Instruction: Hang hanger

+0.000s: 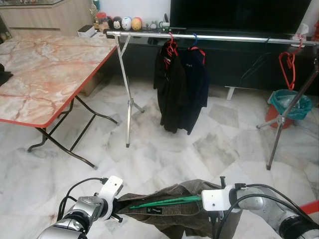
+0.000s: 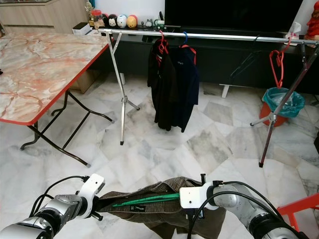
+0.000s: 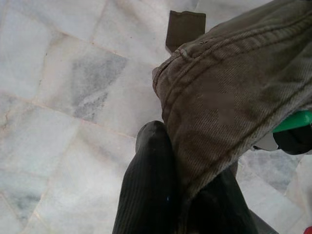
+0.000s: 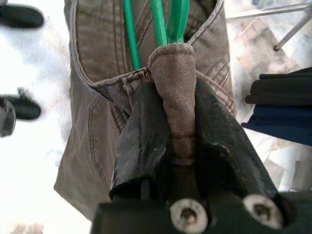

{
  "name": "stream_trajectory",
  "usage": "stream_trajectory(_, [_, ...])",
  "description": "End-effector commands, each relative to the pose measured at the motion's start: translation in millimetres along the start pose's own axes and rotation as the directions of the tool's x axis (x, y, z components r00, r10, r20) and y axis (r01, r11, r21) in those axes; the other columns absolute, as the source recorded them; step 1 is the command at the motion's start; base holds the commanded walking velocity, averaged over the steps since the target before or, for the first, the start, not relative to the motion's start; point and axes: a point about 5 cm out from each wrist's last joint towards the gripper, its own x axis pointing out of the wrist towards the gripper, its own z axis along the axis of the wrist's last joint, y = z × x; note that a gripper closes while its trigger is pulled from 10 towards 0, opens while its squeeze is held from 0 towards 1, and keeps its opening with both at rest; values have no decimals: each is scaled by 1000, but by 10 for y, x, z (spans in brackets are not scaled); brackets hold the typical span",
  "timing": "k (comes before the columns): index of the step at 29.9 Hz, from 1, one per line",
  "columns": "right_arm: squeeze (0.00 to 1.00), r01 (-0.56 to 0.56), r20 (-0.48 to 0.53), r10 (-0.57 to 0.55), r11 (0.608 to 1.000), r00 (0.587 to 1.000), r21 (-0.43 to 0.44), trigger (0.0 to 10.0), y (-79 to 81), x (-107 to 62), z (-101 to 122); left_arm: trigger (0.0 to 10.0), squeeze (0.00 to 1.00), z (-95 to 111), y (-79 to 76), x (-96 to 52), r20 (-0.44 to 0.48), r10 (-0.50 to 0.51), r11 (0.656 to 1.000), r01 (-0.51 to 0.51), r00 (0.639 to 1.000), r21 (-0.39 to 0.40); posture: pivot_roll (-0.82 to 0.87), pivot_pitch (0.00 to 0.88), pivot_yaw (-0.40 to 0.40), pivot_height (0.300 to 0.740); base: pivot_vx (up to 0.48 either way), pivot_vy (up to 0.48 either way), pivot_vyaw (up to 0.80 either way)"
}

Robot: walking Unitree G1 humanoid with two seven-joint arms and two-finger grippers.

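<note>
bare rail (image 1: 239, 38) between hung clothes (image 1: 179, 84) and red hanger (image 1: 288, 64).

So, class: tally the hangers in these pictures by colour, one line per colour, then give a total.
Red hangers: 2, one in the black garment and one empty
Blue hanger: 1
Green hanger: 1, in the brown garment
Black hanger: 1
Total: 5

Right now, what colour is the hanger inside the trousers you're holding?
Green. The hanger shows best in the right wrist view, running inside the olive-brown trousers.
</note>
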Motion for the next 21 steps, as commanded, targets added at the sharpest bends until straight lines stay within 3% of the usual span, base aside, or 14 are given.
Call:
stream_trajectory(1, [0, 80, 27, -81, 996, 996, 32, 10000, -160, -52, 24, 10000, 0, -100, 34, -19, -49, 9, 1000, -8, 999, 18, 69, 9, 28, 740, 0, 0, 0])
stream_trajectory(4, [0, 108, 78, -114, 992, 990, 72, 10000, -208, -50, 88, 10000, 0, -98, 28, -16, -50, 5, 1000, -4, 999, 20, 69, 9, 28, 740, 0, 0, 0])
stream_trajectory(9, [0, 107, 83, -111, 993, 990, 52, 10000, -217, -44, 101, 10000, 0, -86, 15, -10, -50, 1, 1000, 1, 999, 27, 69, 9, 28, 740, 0, 0, 0])
stream_trajectory(21, [0, -33, 42, 35, 999, 999, -29, 10000, -26, -43, 21, 10000, 0, -98, 61, -32, -51, 20, 999, -19, 998, 29, 70, 6, 26, 740, 0, 0, 0])
